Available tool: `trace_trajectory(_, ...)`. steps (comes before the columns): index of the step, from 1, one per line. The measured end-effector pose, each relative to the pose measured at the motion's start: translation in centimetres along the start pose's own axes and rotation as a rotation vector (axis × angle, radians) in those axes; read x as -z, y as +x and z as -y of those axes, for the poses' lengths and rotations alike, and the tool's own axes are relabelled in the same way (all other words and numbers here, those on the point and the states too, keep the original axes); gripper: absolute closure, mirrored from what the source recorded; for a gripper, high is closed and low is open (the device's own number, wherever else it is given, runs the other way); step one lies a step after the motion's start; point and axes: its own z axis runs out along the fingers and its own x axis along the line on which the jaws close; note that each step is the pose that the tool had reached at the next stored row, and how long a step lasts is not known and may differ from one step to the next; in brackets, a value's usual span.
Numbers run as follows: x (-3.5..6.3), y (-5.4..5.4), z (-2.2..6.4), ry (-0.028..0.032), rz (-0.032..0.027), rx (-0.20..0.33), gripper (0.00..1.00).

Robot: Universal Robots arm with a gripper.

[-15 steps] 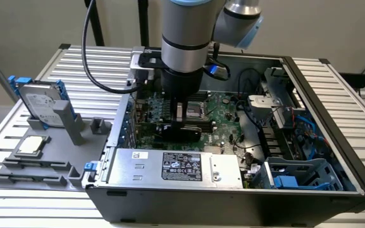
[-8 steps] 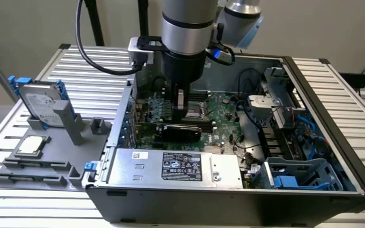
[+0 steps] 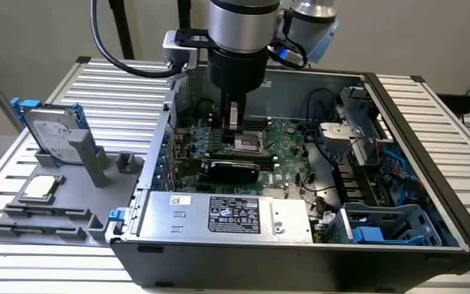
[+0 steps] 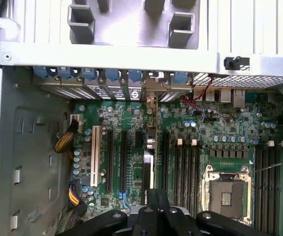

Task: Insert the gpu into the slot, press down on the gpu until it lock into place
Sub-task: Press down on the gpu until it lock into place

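Note:
The gpu (image 3: 231, 168) stands on edge on the green motherboard inside the open case, black face toward the power supply. In the wrist view its thin top edge (image 4: 149, 172) runs between the black expansion slots and the memory slots. The slot is hidden beneath the card. My gripper (image 3: 233, 125) hangs straight down just above the card, fingers pressed together with nothing between them. In the wrist view the gripper (image 4: 158, 199) sits right over the card's near end. Whether the tips touch the card I cannot tell.
The square silver CPU socket (image 4: 227, 191) and black memory slots (image 4: 181, 167) lie beside the card. A power supply (image 3: 227, 214) fills the case front, with cables and drive cages (image 3: 382, 226) at the exterior view's right. Outside, a hard drive with blue rails (image 3: 55, 131) stands on a grey fixture (image 3: 47, 214).

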Motion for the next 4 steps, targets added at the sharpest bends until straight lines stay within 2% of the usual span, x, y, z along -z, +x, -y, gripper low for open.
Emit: trace_trajectory(4,0.02,0.0,0.0,-0.0001,0.0006,0.0,0.89)
